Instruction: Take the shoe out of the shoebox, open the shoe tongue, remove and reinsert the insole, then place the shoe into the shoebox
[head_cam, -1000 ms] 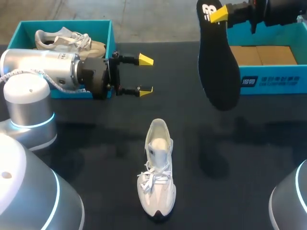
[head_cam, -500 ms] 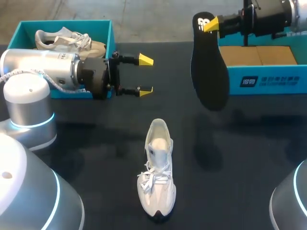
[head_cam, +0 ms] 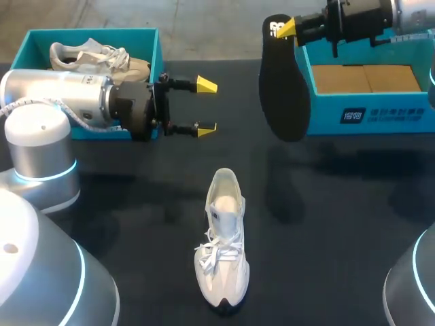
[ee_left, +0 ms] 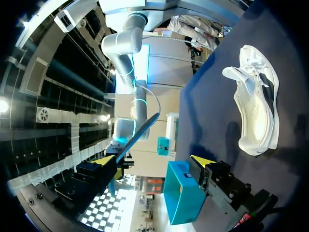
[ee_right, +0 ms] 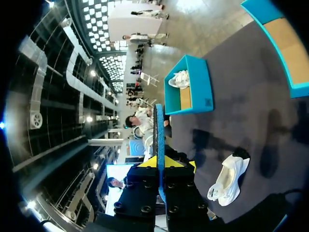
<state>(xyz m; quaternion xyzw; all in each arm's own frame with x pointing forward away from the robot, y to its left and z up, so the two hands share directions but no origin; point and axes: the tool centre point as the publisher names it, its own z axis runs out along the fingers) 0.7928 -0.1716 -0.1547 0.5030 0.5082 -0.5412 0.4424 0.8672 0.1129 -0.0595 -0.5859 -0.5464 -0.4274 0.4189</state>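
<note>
The right arm (head_cam: pixel 360 17) has swung toward the middle of the dark tabletop (head_cam: pixel 340 224), carrying the long black foam insole (head_cam: pixel 284 95) pinched in its jaws; the insole, earlier hanging before the right-hand teal cardboard shoebox (head_cam: pixel 367 115), now dangles just beside that box's left wall, its shadow shifted likewise

Bright overhead light (insole (head_cam: pixel 282 92) casts soft shadow).

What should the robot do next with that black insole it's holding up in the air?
Probably carry the insole down toward the white shoe, aiming its hanging end at the shoe's open mouth. The right tool pinches it by one end high in the air, and the shoe lies apart from it, lower down.
</note>
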